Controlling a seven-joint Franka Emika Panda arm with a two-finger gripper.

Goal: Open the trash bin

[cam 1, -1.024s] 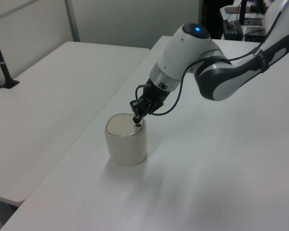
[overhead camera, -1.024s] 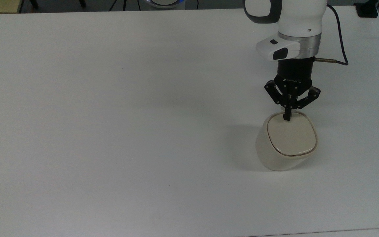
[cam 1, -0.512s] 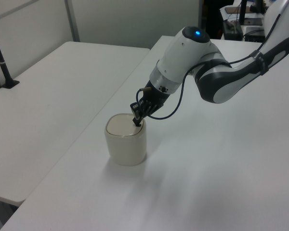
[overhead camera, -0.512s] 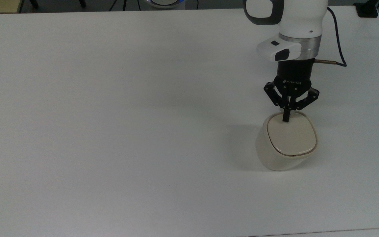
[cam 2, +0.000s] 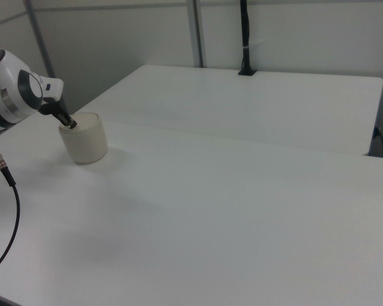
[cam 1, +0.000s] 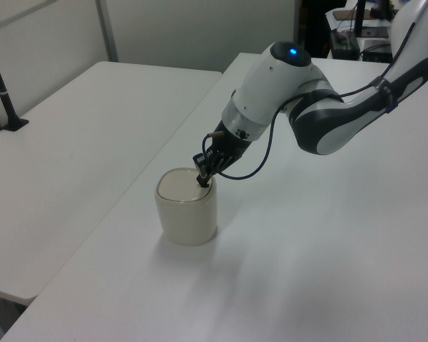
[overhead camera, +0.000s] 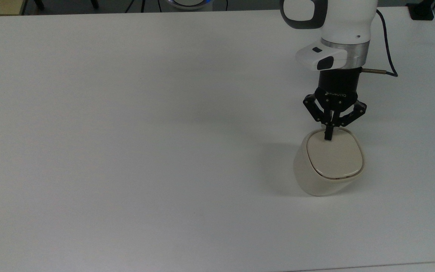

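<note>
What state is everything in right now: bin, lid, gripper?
trash bin: upright on the table, nothing else on it.
lid: closed, sitting flat in its slanted rim.
gripper: shut, fingertips together and pressing down on the lid's edge nearest the arm; in the left view it is at.

You get the top view looking steeply down on the white table (overhead camera: pixel 127 132), fairly close. Your left view sits off a table corner, angled down, facing the arm (cam 1: pixel 321 121). Your right view looks from the opposite side, lower and farther. All three share the trash bin (overhead camera: pixel 329 164) and gripper (overhead camera: pixel 328 136).
</note>
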